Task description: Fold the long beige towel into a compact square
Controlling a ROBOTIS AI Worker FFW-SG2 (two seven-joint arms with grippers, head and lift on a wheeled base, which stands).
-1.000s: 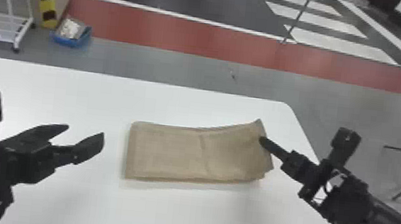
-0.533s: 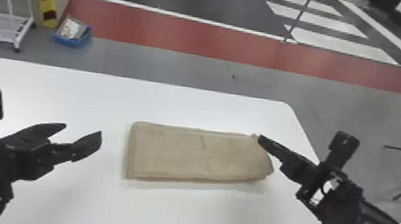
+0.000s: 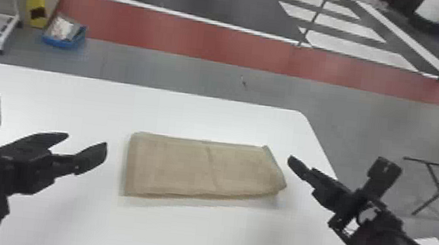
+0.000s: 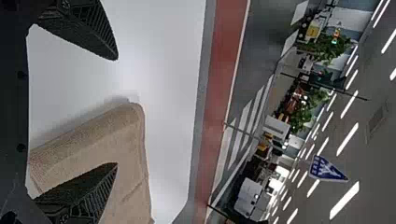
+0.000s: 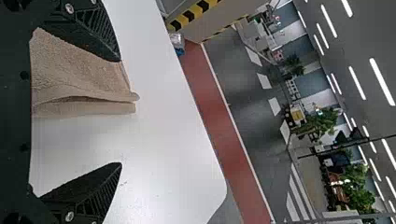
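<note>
The right gripper [image 3: 292, 161] has drawn off the beige towel [image 3: 186, 169], whose end now lies flatter: a creased, layered oblong between that gripper, fingers spread, and the equally spread left gripper [image 3: 87, 140].

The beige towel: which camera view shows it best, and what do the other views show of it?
The head view, because the beige towel shows whole there, lying on the white table. The left wrist view shows its left part; the right wrist view, its right end, with stacked layers.
</note>
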